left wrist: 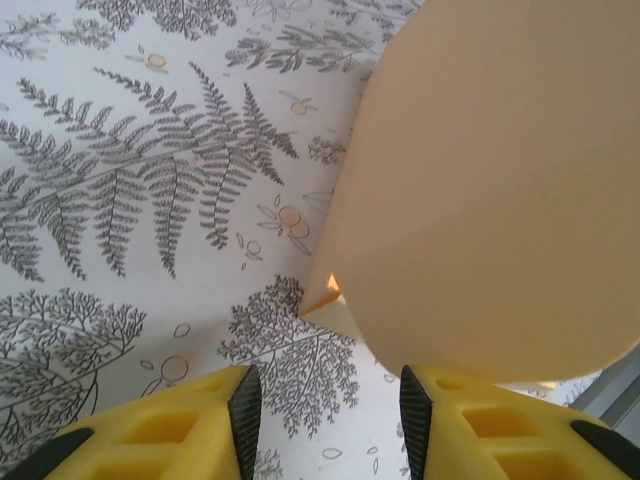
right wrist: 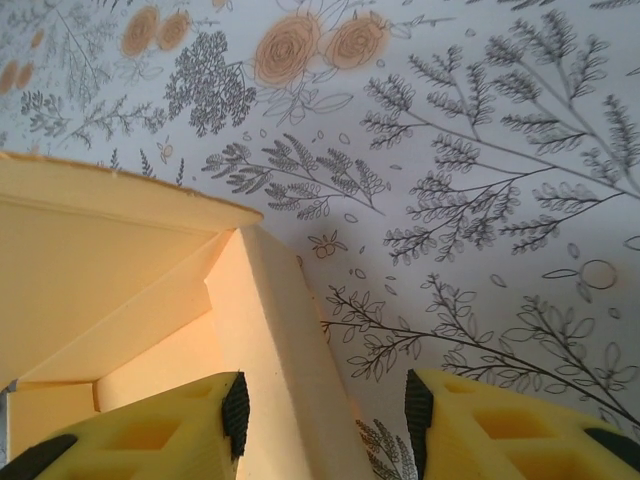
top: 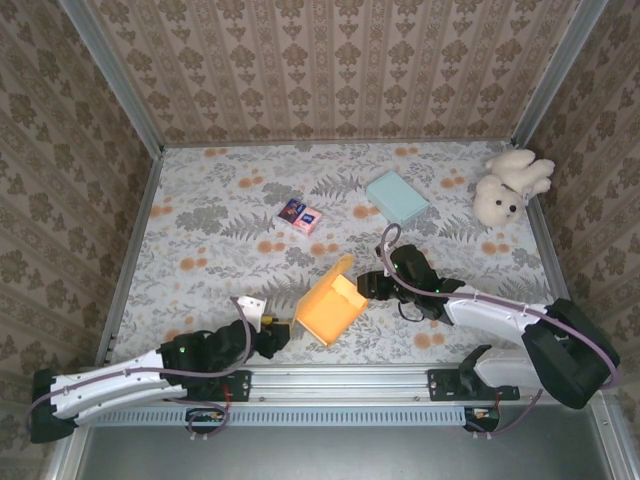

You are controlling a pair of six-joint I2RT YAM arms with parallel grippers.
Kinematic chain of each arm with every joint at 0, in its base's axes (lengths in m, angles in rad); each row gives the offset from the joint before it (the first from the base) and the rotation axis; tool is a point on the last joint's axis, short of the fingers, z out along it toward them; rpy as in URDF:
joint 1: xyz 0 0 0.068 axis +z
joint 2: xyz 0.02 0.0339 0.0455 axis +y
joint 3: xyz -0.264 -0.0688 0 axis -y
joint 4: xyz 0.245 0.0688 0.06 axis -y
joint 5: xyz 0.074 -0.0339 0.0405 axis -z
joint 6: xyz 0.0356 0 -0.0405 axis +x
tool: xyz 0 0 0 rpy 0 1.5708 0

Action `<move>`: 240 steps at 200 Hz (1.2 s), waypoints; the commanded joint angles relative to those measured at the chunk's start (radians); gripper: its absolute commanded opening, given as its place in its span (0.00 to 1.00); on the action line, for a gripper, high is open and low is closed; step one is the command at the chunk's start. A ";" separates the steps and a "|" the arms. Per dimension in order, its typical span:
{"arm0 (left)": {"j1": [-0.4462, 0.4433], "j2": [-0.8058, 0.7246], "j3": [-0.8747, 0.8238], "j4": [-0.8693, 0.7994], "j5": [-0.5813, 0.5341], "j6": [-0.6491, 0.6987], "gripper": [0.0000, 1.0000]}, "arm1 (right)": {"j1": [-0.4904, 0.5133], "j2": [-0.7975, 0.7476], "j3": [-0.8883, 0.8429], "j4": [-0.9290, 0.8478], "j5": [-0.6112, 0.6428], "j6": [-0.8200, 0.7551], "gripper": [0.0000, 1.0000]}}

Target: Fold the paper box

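Standing half-formed near the front middle of the table (top: 200,220): paper box (top: 332,305), orange, one flap raised, set between the two arms.

Left gripper (top: 282,332): at the box's near-left corner. Jaws partly apart with bare cloth between them, nothing held. A box panel lies just ahead and to its right.

Right gripper (top: 364,286): at the box's right side. Jaws partly apart astride an upright wall (right wrist: 270,330), which sits against one finger with a gap to the other, so it is not clamped.

Judgement: the right arm is better placed, since the wall's edge runs lengthwise through its jaws.
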 commanded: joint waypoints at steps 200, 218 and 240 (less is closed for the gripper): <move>-0.009 0.132 0.005 0.357 -0.113 0.270 0.57 | 0.056 0.064 0.003 0.081 0.059 0.029 0.48; -0.001 0.134 0.000 0.373 -0.145 0.323 0.49 | 0.066 0.069 0.007 0.072 0.056 0.019 0.45; 0.012 0.112 -0.011 0.382 -0.179 0.362 0.39 | 0.078 0.075 0.010 0.072 0.057 0.014 0.41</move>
